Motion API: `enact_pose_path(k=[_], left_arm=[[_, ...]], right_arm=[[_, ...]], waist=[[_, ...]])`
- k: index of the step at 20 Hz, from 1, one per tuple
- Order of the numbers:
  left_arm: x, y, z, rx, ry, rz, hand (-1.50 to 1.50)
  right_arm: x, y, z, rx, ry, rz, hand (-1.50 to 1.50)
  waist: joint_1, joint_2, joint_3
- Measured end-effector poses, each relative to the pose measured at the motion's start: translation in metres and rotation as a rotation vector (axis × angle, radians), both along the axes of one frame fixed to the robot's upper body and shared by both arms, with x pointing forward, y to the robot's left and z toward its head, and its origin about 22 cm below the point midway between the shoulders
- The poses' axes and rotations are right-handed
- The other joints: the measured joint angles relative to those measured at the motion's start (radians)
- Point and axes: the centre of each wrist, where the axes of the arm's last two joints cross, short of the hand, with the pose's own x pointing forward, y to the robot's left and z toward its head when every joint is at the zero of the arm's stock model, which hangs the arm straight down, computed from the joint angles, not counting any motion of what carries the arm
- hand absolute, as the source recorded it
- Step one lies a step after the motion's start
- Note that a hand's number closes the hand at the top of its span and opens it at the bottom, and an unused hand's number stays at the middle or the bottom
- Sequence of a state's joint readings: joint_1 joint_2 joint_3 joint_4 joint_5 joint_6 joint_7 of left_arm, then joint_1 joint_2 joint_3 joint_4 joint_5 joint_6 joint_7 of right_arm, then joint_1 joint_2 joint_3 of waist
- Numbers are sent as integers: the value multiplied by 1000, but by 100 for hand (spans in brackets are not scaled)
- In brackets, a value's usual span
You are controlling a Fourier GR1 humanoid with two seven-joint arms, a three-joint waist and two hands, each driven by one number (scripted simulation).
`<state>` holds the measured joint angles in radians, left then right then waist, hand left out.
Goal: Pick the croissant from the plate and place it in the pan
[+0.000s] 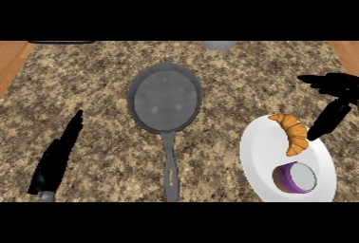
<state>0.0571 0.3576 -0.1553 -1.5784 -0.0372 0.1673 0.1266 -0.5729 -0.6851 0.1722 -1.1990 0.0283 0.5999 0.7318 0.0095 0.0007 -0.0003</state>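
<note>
An orange croissant (293,134) lies on the upper part of a white plate (261,156) at the lower right. My right hand (335,102) hovers at the right edge, open, its thumb pointing down to just right of the croissant and its fingers spread to the left above it. A grey pan (165,97) sits in the middle of the counter, its handle running toward the lower edge, with nothing inside it. My left hand (56,156) rests open at the lower left, fingers pointing up.
A purple can with a pale grey end lies on the same plate below the croissant. A pale round object (220,45) and a dark item (61,42) sit at the counter's far edge. Wooden strips border the granite top at both upper corners.
</note>
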Motion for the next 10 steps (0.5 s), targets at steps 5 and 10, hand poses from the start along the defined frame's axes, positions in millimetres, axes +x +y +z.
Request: enact_pose_path(k=[5,10], left_arm=[[4,1,-2,1,0,-4,0],[4,4,0,-1,1,0,0]], right_arm=[[3,15,-12,-21,51,14,-150],[8,23,-16,-50,83,25,-150]], waist=[[-4,-1,0],[-3,-1,0]])
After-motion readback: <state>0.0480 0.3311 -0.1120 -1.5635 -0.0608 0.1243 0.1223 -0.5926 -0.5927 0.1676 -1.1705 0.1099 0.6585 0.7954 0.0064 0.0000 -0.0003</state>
